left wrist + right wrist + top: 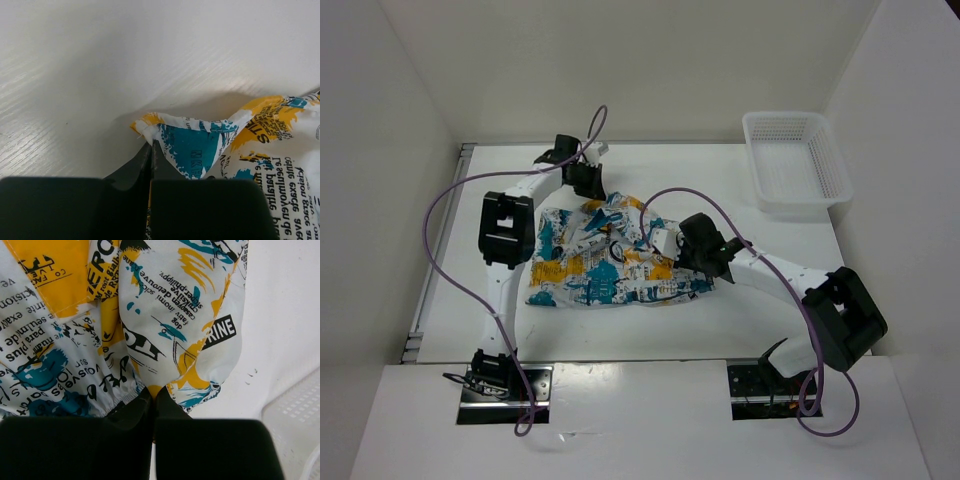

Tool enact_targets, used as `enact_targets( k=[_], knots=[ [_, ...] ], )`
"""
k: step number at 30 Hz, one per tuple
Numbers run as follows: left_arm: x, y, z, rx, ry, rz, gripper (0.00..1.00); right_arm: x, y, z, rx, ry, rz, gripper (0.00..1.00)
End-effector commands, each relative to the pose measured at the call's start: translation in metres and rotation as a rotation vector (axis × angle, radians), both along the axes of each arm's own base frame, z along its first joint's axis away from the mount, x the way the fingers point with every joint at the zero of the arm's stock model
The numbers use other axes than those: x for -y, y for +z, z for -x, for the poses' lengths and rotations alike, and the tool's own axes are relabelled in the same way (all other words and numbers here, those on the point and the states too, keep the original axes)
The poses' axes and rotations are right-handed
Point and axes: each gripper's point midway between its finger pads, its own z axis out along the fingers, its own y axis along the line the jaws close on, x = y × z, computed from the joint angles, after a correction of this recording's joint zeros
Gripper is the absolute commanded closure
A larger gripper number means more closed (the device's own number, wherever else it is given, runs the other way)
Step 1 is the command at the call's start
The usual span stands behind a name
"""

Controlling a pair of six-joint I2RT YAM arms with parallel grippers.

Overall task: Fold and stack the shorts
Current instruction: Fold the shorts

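- Printed shorts (610,258) spread rumpled mid-tabletop (720,320).
- Far edge pinched between the clenched left jaws, with cloth bunched up at their tips.
- Gathered edge on the right side clamped in the right jaws, likewise grasping the cloth.
- White mesh basket (798,165) at the far right corner, well apart from the shorts.
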Motion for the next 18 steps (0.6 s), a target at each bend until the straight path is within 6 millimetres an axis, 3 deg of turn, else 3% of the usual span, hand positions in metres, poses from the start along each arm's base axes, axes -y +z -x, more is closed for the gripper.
enact_targets(
  k=[1, 2, 3, 6, 7, 8, 9, 11, 12, 15, 16, 18],
  knots=[
    [0.003, 0.068, -0.018, 0.134, -0.011, 0.035, 1.00, -0.011, 0.023, -0.017, 0.086, -0.011, -0.041, 1.00],
    [0.002, 0.078, -0.025, 0.163, -0.001, 0.029, 1.00, -0.010, 0.023, -0.020, 0.096, -0.013, -0.028, 1.00],
    [-0.004, 0.115, -0.040, 0.252, 0.017, 0.035, 1.00, -0.011, 0.035, -0.031, 0.127, -0.027, -0.050, 1.00],
    [-0.028, 0.183, -0.063, 0.405, 0.068, 0.041, 1.00, -0.009, 0.045, -0.057, 0.165, -0.087, -0.088, 1.00],
    [-0.040, 0.204, -0.068, 0.448, 0.087, 0.042, 1.00, -0.003, 0.061, -0.076, 0.206, -0.130, -0.119, 1.00],
    [-0.041, 0.247, -0.071, 0.530, 0.095, 0.048, 1.00, 0.001, 0.070, -0.087, 0.237, -0.155, -0.128, 1.00],
    [-0.051, 0.267, -0.073, 0.570, 0.118, 0.042, 1.00, 0.006, 0.088, -0.108, 0.291, -0.199, -0.169, 1.00],
    [-0.061, 0.304, -0.067, 0.625, 0.139, 0.039, 1.00, 0.011, 0.106, -0.126, 0.326, -0.244, -0.207, 1.00],
    [-0.072, 0.346, -0.064, 0.721, 0.163, 0.041, 1.00, 0.009, 0.122, -0.140, 0.354, -0.272, -0.247, 1.00],
    [-0.093, 0.380, -0.053, 0.781, 0.210, 0.026, 1.00, 0.013, 0.146, -0.157, 0.392, -0.294, -0.282, 1.00],
    [-0.101, 0.400, -0.039, 0.814, 0.231, 0.020, 1.00, 0.011, 0.144, -0.159, 0.392, -0.299, -0.290, 1.00],
    [-0.105, 0.400, -0.023, 0.761, 0.248, 0.002, 1.00, 0.015, 0.151, -0.164, 0.412, -0.309, -0.300, 1.00]
  ],
)
